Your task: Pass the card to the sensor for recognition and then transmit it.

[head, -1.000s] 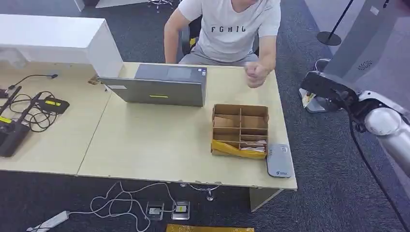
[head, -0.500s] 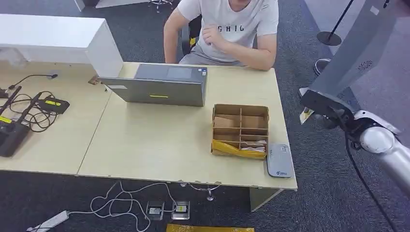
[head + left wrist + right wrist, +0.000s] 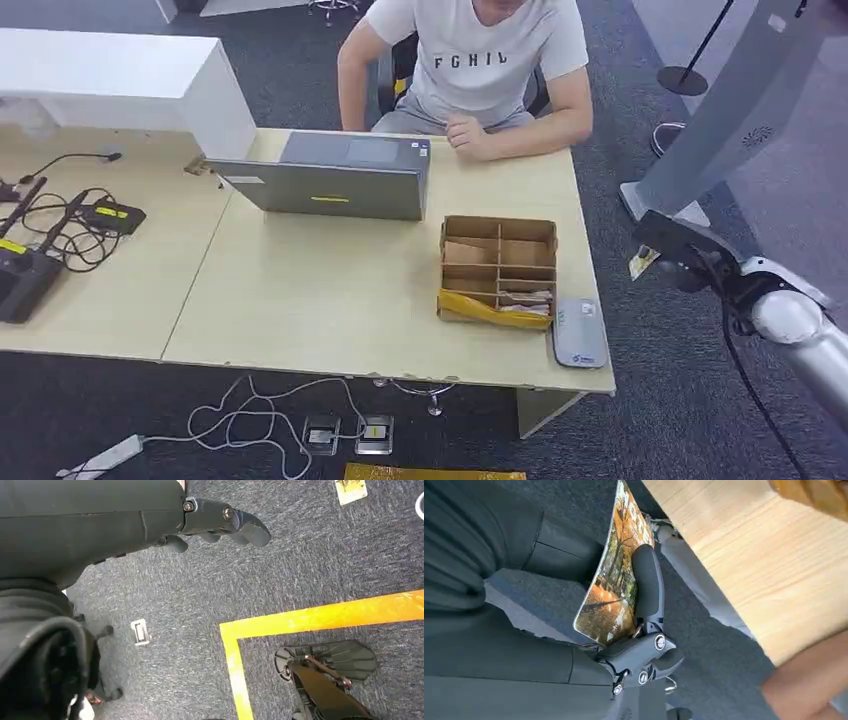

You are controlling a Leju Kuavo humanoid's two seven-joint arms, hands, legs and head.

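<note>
My right hand (image 3: pixel 682 250) hangs off the table's right edge, level with the cardboard box, and holds a picture card (image 3: pixel 643 262) between thumb and fingers. In the right wrist view the card (image 3: pixel 614 580) is bent and printed with an orange scene, with a dark finger (image 3: pixel 647 582) lying across it. The grey sensor pad (image 3: pixel 579 332) lies flat on the table's front right corner, to the left of the hand. My left hand (image 3: pixel 220 522) hangs over the carpet with its fingers loosely curled, holding nothing.
A divided cardboard box (image 3: pixel 497 268) stands beside the sensor. A laptop (image 3: pixel 330 177) sits at the table's far side before a seated person (image 3: pixel 480 70), whose hand rests on the table. Cables and black devices (image 3: pixel 50 235) lie at the left. A grey stand (image 3: pixel 720 120) rises at the right.
My right hand with the card has moved down and nearer along the table's right edge. The person's hand has come down from the chest onto the table.
</note>
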